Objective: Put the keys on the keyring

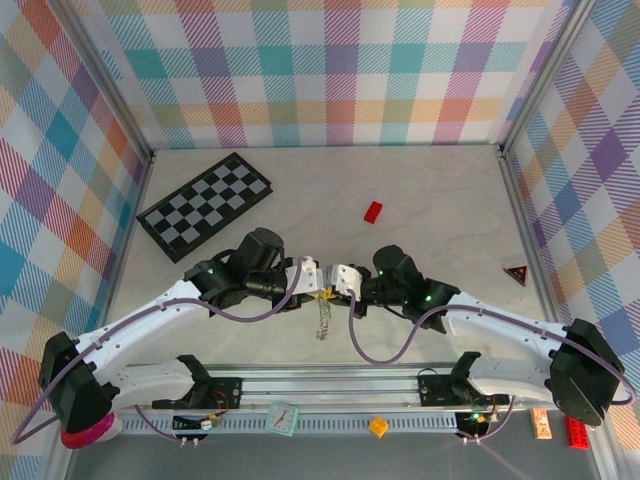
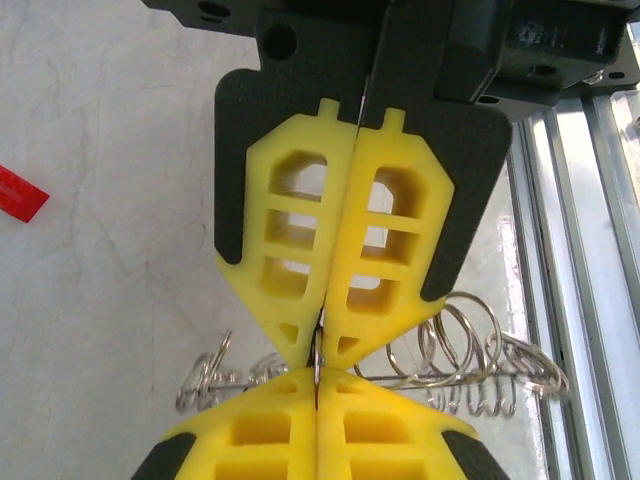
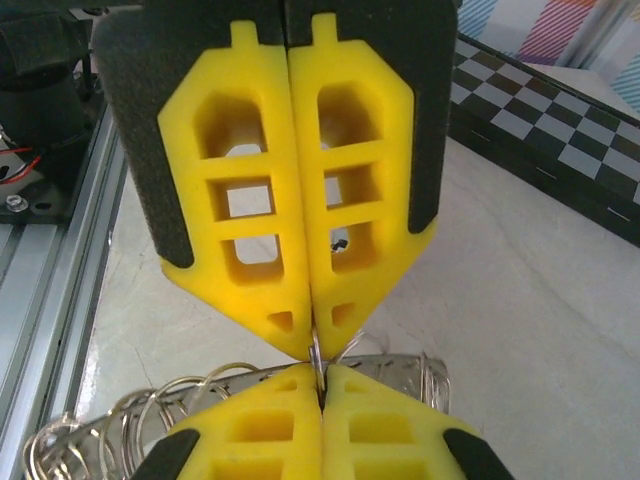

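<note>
Operator: Finger state is requested for both grippers.
Inspector: Fingers of the left gripper [image 2: 318, 350] are pressed together on a wire loop of the keyring [image 1: 322, 322]. Those of the right gripper [image 3: 316, 345] are likewise closed on it, tip to tip with the left.
Operator: Keyring position is requested.
Inspector: It is trailed from the meeting tips toward the rail [image 1: 330, 385], well apart from the chequerboard [image 1: 205, 203] and red block [image 1: 373, 211].

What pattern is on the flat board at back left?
The board is black-and-grey chequered, clearest in the top external view.
</note>
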You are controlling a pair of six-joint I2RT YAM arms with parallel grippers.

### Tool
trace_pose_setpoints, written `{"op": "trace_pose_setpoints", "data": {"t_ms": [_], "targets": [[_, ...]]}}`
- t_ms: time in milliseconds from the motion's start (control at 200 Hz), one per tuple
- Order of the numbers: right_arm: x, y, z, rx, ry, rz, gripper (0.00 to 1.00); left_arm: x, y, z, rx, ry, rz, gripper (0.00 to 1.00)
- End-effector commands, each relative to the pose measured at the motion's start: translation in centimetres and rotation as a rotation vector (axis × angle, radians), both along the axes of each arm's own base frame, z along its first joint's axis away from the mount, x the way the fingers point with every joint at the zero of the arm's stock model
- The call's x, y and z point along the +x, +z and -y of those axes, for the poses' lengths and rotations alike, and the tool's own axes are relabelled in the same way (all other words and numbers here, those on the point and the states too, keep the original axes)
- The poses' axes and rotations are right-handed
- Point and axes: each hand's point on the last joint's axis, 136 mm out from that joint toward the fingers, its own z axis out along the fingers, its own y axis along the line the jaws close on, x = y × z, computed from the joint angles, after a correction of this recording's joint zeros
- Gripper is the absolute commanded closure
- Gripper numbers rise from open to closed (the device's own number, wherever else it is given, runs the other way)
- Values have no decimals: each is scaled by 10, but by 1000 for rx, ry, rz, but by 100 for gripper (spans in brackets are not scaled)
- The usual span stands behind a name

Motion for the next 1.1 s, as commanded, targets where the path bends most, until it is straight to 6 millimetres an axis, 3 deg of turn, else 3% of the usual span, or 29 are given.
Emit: {"op": "trace_pose_setpoints", "data": {"t_ms": [0,90,200,460,675,1095], "targets": [[-4,13,-8,83,38,29,100,7,12,8,-92,25,-8,74],[-4,10,-1,104,36,10,100,15,31,4,-248,65,-40,63],[-7,13,4,147,58,3,100,16,43,1,-402,58,-59,60],[-11,15,14,207,102,-9,100,-4,38,3,-633,-30,-35,61],[-14,20,15,223,125,-22,100,-9,22,6,-625,-53,-79,63],[-19,33,8,259,180,-65,100,-14,16,13,-598,-105,-109,76]]}}
